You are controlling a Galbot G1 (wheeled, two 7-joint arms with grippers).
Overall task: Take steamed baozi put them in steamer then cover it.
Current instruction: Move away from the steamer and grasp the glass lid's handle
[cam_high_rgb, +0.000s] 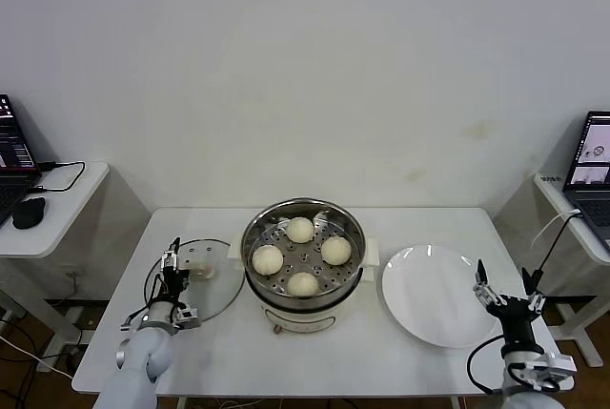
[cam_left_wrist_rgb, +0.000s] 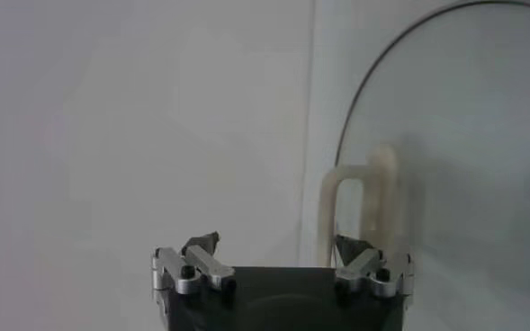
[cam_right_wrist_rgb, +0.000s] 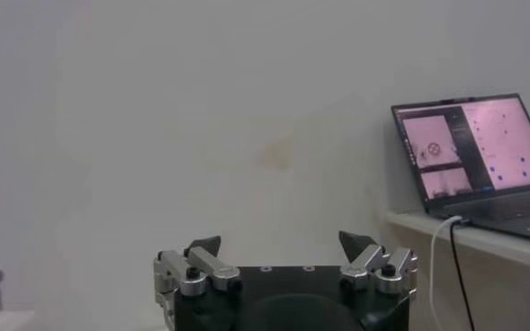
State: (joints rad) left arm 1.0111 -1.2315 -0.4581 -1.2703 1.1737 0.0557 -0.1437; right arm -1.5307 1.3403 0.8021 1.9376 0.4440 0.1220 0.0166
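Steamer: I see the steamer [cam_high_rgb: 303, 261] at the centre of the head view, standing on the white desk [cam_high_rgb: 229, 342], its cream base toward the lower edge of the frame.
Baozi: all four steamed baozi [cam_high_rgb: 300, 230] [cam_high_rgb: 335, 250] [cam_high_rgb: 303, 284] [cam_high_rgb: 268, 259] sit on the perforated tray inside the pot, set in a diamond, each apart from the others.
Cover: the cover [cam_high_rgb: 195, 278] lies flat on the desk just left of the steamer, lower left of centre in the head view; the pot stands uncovered. In the left wrist view its cream handle [cam_left_wrist_rgb: 359, 211] rises at centre right, with the rim curving across the upper right.
Left pincer: my left pincer [cam_high_rgb: 175, 280] is over the left part of the cover, fingers spread wide with nothing between them. From the left wrist view the handle stands just ahead of one fingertip [cam_left_wrist_rgb: 352, 246]; I cannot tell if it touches.
Right pincer: my right pincer [cam_high_rgb: 506, 290] is at the lower right of the head view, beside the right rim of the plate, fingers wide apart and empty.
Plate: a bare white plate [cam_high_rgb: 434, 295] lies right of the steamer.
Surroundings: a laptop [cam_right_wrist_rgb: 476, 153] on a side desk shows at the right of the right wrist view; another laptop [cam_high_rgb: 11, 147] and a black mouse [cam_high_rgb: 29, 211] sit at far left of the head view.
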